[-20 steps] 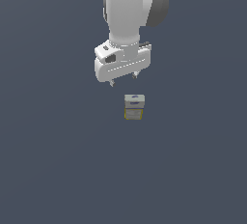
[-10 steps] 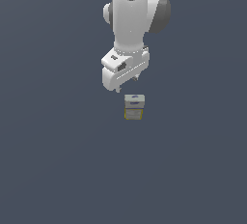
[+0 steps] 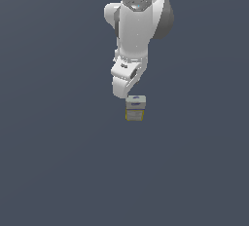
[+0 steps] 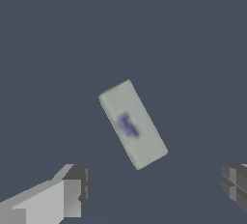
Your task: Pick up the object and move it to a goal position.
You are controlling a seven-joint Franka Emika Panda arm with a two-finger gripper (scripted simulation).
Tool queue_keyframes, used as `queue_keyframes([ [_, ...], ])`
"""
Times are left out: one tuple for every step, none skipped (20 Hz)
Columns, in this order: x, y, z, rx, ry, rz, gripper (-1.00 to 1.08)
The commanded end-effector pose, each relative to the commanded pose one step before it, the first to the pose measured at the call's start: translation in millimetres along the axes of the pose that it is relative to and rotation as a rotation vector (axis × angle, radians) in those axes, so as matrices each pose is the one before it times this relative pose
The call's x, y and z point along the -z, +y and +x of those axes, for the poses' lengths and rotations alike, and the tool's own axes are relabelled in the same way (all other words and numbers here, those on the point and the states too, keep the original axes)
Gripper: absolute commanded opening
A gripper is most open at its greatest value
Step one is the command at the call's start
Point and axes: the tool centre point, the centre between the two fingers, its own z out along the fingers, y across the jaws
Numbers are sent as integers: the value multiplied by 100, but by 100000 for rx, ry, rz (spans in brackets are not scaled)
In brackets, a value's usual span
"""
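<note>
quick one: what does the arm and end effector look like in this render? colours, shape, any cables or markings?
The arm is glossy white with rounded, bulbous links and darker grey at the joints. The end effector is a white block; in the wrist view its fingers are boxy, light grey with darker grey pad faces. No cables or legible markings show.

surface: flat, matte dark slate-grey ground [image 3: 58, 171] filling both views | walls, furniture, windows: cannot be told apart from the ground | light: soft, even, slightly paler toward the far side
</note>
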Motion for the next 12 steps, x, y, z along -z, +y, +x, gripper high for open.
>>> queue_keyframes([
  [-494,-182,285,7273,11,5,100],
  [-195,-66,116,2840,5,9,100],
  [-195,-64,118,2840,7,9,100],
  [-195,-62,120,2840,9,9,100],
  [-195,-60,121,2840,10,10,100],
  [-194,-58,123,2841,12,10,100],
  [-192,-55,123,2813,14,10,100],
  [-183,-50,119,2684,15,10,100],
  [-173,-45,113,2538,16,9,100],
  [-163,-41,108,2394,17,9,100],
  [-153,-36,102,2249,17,8,100],
  [-143,-33,96,2104,17,7,100],
])
